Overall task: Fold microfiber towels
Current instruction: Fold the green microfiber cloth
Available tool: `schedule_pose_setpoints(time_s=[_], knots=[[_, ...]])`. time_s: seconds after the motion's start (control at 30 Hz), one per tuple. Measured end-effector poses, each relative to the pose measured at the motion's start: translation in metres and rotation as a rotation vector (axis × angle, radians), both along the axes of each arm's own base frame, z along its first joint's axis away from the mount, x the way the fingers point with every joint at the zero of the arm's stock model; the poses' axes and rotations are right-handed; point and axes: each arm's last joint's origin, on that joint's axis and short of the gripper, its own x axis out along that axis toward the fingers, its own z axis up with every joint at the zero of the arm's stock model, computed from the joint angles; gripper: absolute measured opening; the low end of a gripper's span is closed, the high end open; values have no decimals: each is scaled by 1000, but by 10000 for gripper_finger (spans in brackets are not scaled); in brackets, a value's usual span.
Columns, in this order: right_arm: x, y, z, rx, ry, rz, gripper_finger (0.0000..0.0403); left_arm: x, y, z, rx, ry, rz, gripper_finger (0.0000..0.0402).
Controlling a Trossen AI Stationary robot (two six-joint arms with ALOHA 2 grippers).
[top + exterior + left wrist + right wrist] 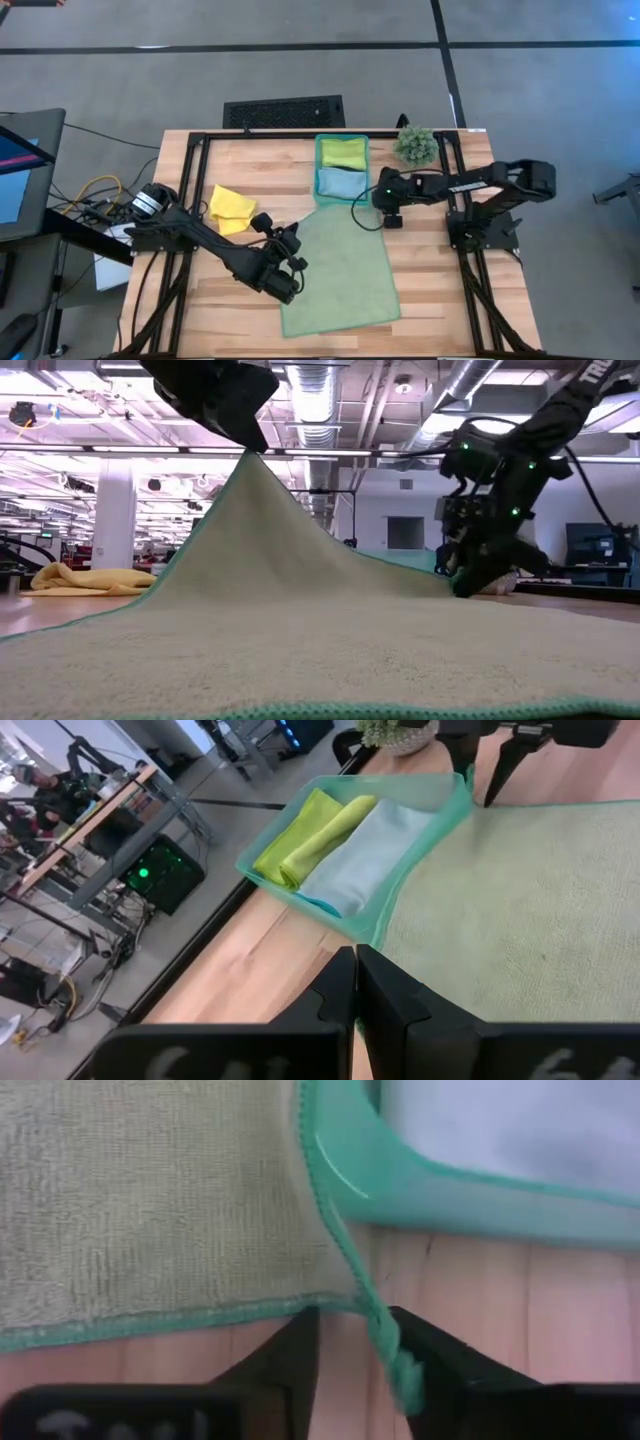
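Left gripper (283, 283), fingers together on the far-left corner of the large pale green microfiber towel (345, 265), lifts that corner into a peak over the middle of the table, a little left of centre; rest of towel lies flat, spread from the near edge up to the bin; right gripper (355, 1342), fingers apart, sits at the towel's far-right corner with the teal hem between them, not clamped as far as the wrist view shows.

Progress, judged: pale green towel unfolded, first fold only being set up; crumpled yellow microfiber towel (232, 208) lies well left on the wood, untouched; folded lime green towel (342, 152) and folded light blue towel (340, 182) rest side by side in the translucent teal plastic bin (318, 165) at the far centre; so two look done, two left.

Surface: light wooden slatted tabletop (430, 280) on a black frame; small spiky green plant (415, 145) at far right of the bin; grey floor around; beyond, an open hall with ceiling ducts, strip lights and benches.
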Motion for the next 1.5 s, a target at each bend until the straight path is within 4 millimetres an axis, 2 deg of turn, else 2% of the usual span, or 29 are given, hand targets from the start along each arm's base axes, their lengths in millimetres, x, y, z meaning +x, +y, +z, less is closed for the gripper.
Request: schedule_pose_setpoints(time_s=[0.07,0.17,0.27,0.3,0.43,0.63,0.73,0.8,0.93,1.07,1.2,1.33,1.5], knots=[[3,0,-4,9,16,8,131,0,0,0,0,0,0,0],[5,5,-2,9,20,29,74,0,0,0,1,0,0,0],[5,9,8,5,-1,49,19,0,0,0,7,11,-5,0],[6,11,14,1,-17,55,11,0,0,0,8,12,-7,0],[-6,21,27,53,27,16,20,-1,-2,0,8,12,-13,0],[-6,45,50,101,-86,-76,5,-1,-3,0,22,37,-26,0],[-9,59,70,34,-133,-202,9,-4,0,1,48,10,2,0],[-12,63,85,-60,-175,-319,10,-9,7,3,91,-5,46,0],[-16,54,108,-233,-255,-479,4,-17,33,7,204,1,140,0],[-21,44,108,-226,-236,-546,8,-17,59,1,321,8,195,0],[-24,50,102,-202,-182,-555,6,-19,74,-7,382,26,223,0],[-26,66,97,-185,-139,-495,4,-25,64,-12,385,10,184,0],[-34,89,92,-176,-43,-358,12,-33,23,-13,277,62,68,0]])
